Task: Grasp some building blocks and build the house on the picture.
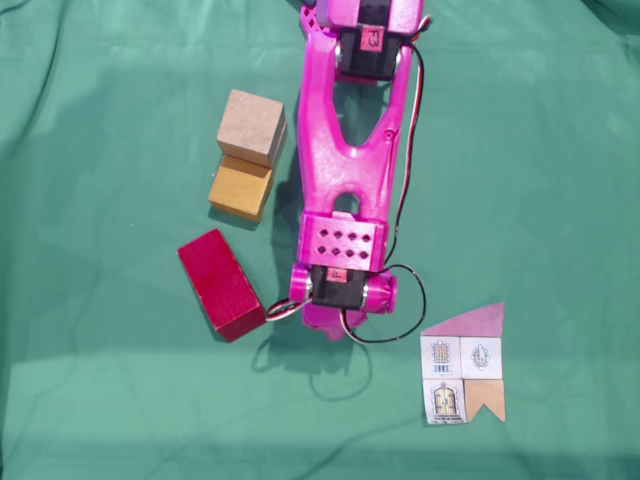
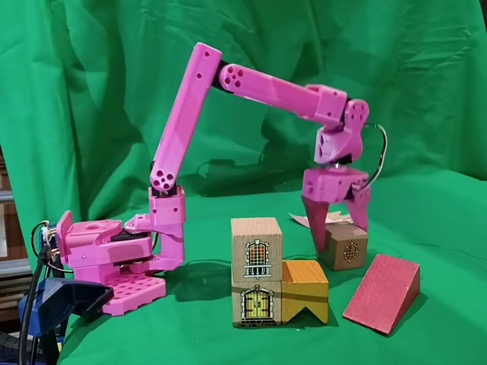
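Note:
In a fixed view, two pale beige cubes stand stacked, the upper cube (image 2: 256, 245) bearing a window drawing and the lower cube (image 2: 256, 302) a door. The ochre-brown block (image 2: 304, 290) touches the stack's right side. From above, the top cube (image 1: 252, 125) and the ochre block (image 1: 240, 188) sit left of the arm. The dark red brick (image 1: 220, 283) lies nearer, tilted like a wedge (image 2: 380, 293). My gripper (image 2: 341, 237) points down, open, its fingers on either side of a third, browner cube (image 2: 348, 251). The paper house picture (image 1: 463, 365) lies flat at the lower right.
Green cloth (image 1: 100, 380) covers the table and hangs as a backdrop. The pink arm (image 1: 345, 180) reaches down the middle from the top edge and hides the cube beneath its wrist. The arm's base (image 2: 106, 266) stands at the left, with a blue clamp (image 2: 53, 300).

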Tool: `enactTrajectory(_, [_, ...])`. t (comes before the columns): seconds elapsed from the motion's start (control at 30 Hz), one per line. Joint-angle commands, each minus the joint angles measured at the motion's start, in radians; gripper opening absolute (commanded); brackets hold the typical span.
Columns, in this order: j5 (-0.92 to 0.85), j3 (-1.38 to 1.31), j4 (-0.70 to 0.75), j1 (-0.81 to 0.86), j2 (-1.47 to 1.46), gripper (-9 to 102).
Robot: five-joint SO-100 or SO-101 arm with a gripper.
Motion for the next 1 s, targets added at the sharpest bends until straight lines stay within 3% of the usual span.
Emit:
enactTrajectory(0.0, [0.002,-0.023,0.000,0.009,0.005,24])
enactTrajectory(0.2, [0.002,-0.023,0.000,0.009,0.005,19])
enactTrajectory(0.77, [0.018,-0.023,0.020,0.011,0.186,19])
enactTrajectory(0.97, [0.017,-0.041,0.186,0.011,0.238,19])
